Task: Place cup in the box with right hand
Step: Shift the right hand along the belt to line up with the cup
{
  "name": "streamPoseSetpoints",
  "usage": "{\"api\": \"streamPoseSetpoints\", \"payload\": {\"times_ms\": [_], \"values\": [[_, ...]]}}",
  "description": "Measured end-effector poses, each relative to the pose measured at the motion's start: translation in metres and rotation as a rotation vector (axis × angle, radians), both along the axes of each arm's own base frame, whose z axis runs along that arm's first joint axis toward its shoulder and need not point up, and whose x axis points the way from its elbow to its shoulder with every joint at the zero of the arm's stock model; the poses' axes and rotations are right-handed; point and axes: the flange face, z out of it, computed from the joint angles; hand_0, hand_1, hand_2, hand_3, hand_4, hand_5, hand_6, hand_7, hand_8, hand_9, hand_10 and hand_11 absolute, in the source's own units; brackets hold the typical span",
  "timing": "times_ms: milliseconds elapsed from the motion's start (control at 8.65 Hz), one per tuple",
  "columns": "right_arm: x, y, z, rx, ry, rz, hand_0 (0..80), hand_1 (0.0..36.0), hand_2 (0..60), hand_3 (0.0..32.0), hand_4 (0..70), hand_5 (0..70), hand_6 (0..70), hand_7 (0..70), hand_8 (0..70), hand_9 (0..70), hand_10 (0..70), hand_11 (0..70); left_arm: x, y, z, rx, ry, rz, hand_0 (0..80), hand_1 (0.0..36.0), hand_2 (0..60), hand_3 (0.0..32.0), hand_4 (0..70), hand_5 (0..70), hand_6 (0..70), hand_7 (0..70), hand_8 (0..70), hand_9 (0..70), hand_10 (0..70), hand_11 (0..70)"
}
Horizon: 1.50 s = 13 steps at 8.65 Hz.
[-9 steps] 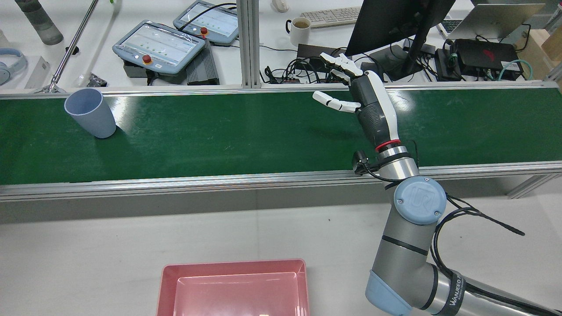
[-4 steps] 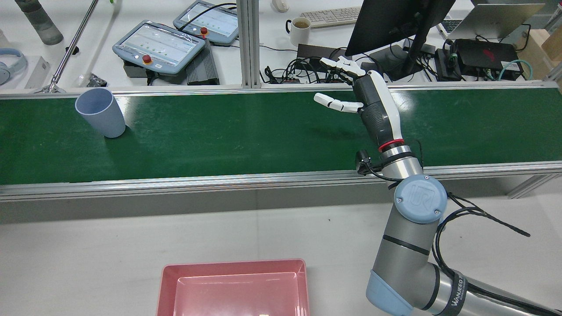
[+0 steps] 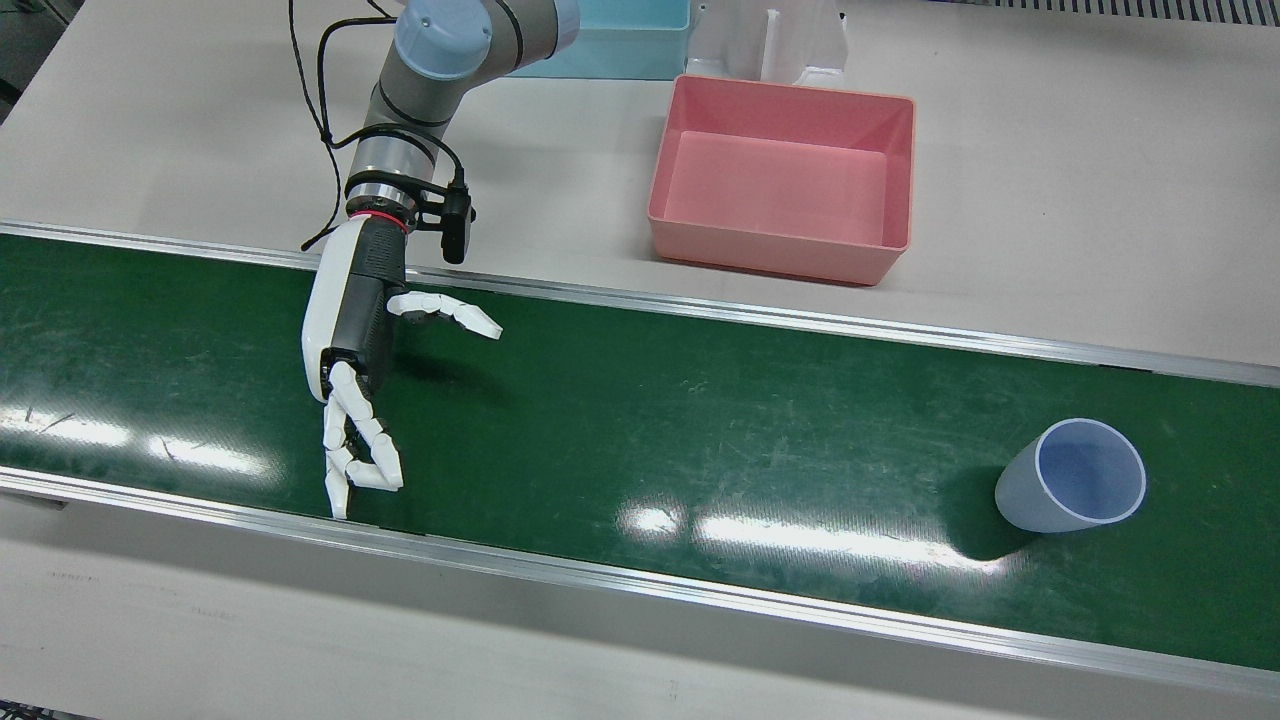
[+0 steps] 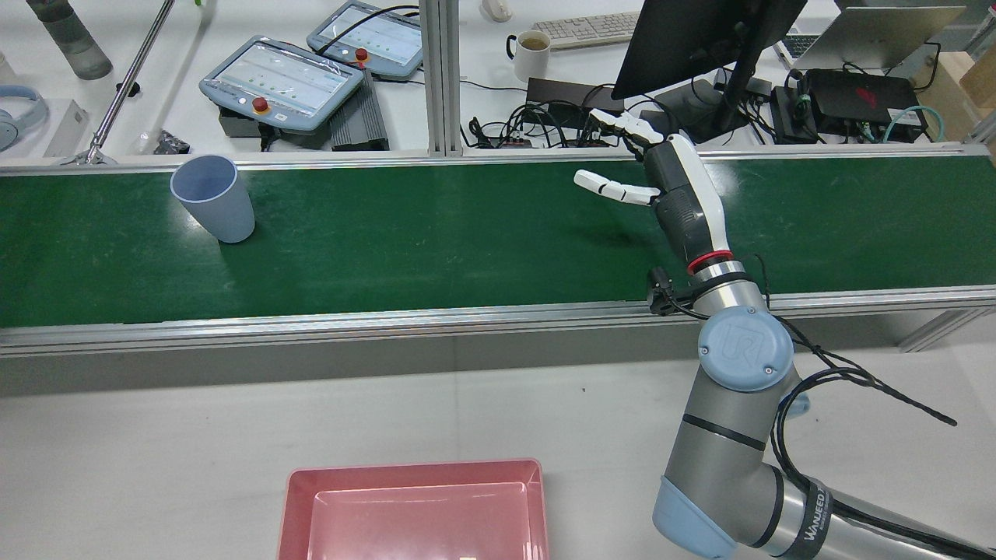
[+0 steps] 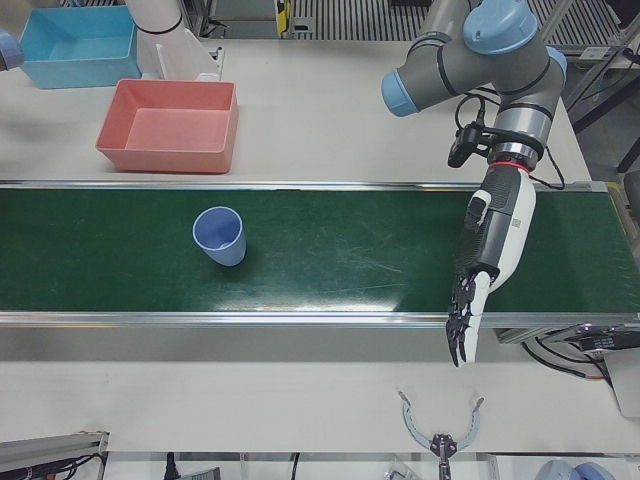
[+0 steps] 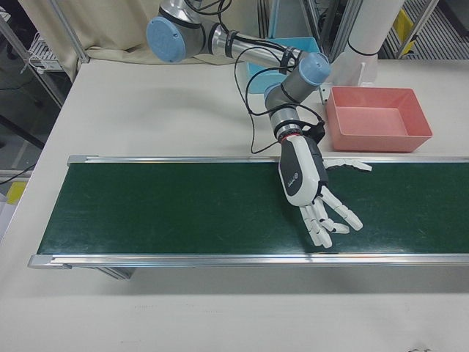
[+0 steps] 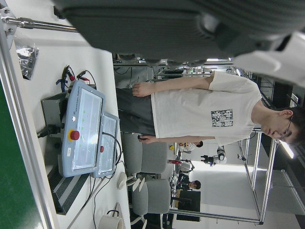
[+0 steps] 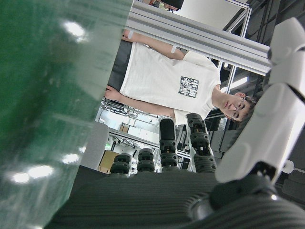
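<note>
1 light, stiff plastic cup (image 4: 212,199) is standing upright on the belt (image 4: 436,233); the right hand (image 4: 675,194), fingers spread and empty, is likely needing a sidewall grip.

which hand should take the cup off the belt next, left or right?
Right. The right hand is open over the green belt, on the same strip as the upright blue cup, though well apart from it. The left hand shows over the belt in the left-front view.
</note>
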Motion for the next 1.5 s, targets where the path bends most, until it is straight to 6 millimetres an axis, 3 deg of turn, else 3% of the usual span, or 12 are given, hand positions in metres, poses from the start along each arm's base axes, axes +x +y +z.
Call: {"api": "streamPoseSetpoints", "payload": {"times_ms": [231, 462, 809, 925, 1040, 1156, 1272, 1387, 1503], "values": [[0.004, 0.005, 0.026, -0.026, -0.033, -0.059, 38.1, 12.2, 20.9, 8.4, 0.0, 2.8, 5.3, 29.3, 0.3, 7.3, 3.8, 6.5, 0.000, 0.000, 0.000, -0.001, 0.000, 0.000, 0.0, 0.0, 0.0, 0.0, 0.0, 0.0, 0.0, 0.0, 0.0, 0.0, 0.0, 0.0], [0.021, -0.001, 0.036, -0.038, -0.069, -0.096, 38.0, 12.4, 21.0, 8.4, 0.0, 2.5, 5.0, 28.7, 0.0, 6.2, 2.0, 3.9, 0.000, 0.000, 0.000, -0.001, 0.000, 0.000, 0.0, 0.0, 0.0, 0.0, 0.0, 0.0, 0.0, 0.0, 0.0, 0.0, 0.0, 0.0], [0.055, 0.008, 0.000, -0.040, -0.070, -0.094, 37.0, 11.5, 20.2, 8.2, 0.0, 2.3, 5.0, 28.7, 0.0, 6.8, 1.8, 3.6, 0.000, 0.000, 0.000, 0.000, 0.000, 0.001, 0.0, 0.0, 0.0, 0.0, 0.0, 0.0, 0.0, 0.0, 0.0, 0.0, 0.0, 0.0], [0.061, 0.011, -0.004, -0.044, -0.064, -0.093, 36.7, 11.4, 20.8, 8.0, 0.0, 2.2, 5.1, 29.6, 0.1, 7.2, 2.0, 3.8, 0.000, 0.000, 0.000, 0.000, 0.000, 0.000, 0.0, 0.0, 0.0, 0.0, 0.0, 0.0, 0.0, 0.0, 0.0, 0.0, 0.0, 0.0], [0.063, 0.013, -0.005, -0.047, -0.060, -0.093, 31.5, 10.6, 22.9, 7.8, 0.0, 2.0, 5.2, 30.2, 1.1, 8.3, 2.8, 4.8, 0.000, 0.000, 0.000, 0.000, 0.000, 0.001, 0.0, 0.0, 0.0, 0.0, 0.0, 0.0, 0.0, 0.0, 0.0, 0.0, 0.0, 0.0], [0.064, 0.013, -0.006, -0.048, -0.059, -0.093, 45.6, 0.0, 0.0, 7.6, 13.9, 2.1, 4.9, 27.9, 1.6, 8.3, 3.1, 5.2, 0.000, 0.000, 0.000, 0.000, 0.000, 0.001, 0.0, 0.0, 0.0, 0.0, 0.0, 0.0, 0.0, 0.0, 0.0, 0.0, 0.0, 0.0], [0.063, 0.012, -0.004, -0.050, -0.056, -0.094, 45.8, 0.0, 0.0, 7.2, 14.3, 2.3, 4.9, 27.7, 1.9, 8.4, 3.2, 5.3, 0.000, 0.000, 0.001, 0.000, 0.000, 0.001, 0.0, 0.0, 0.0, 0.0, 0.0, 0.0, 0.0, 0.0, 0.0, 0.0, 0.0, 0.0], [0.060, 0.011, -0.002, -0.055, -0.051, -0.099, 39.0, 14.9, 29.5, 7.6, 0.0, 3.3, 4.9, 26.3, 1.9, 8.1, 2.7, 5.0, 0.000, 0.000, 0.001, 0.000, 0.000, 0.001, 0.0, 0.0, 0.0, 0.0, 0.0, 0.0, 0.0, 0.0, 0.0, 0.0, 0.0, 0.0], [0.056, 0.010, 0.000, -0.059, -0.044, -0.114, 45.2, 18.7, 29.6, 7.0, 0.0, 4.4, 5.2, 26.6, 2.1, 8.4, 2.7, 5.4, 0.000, 0.000, 0.001, 0.000, 0.000, 0.000, 0.0, 0.0, 0.0, 0.0, 0.0, 0.0, 0.0, 0.0, 0.0, 0.0, 0.0, 0.0]]}}
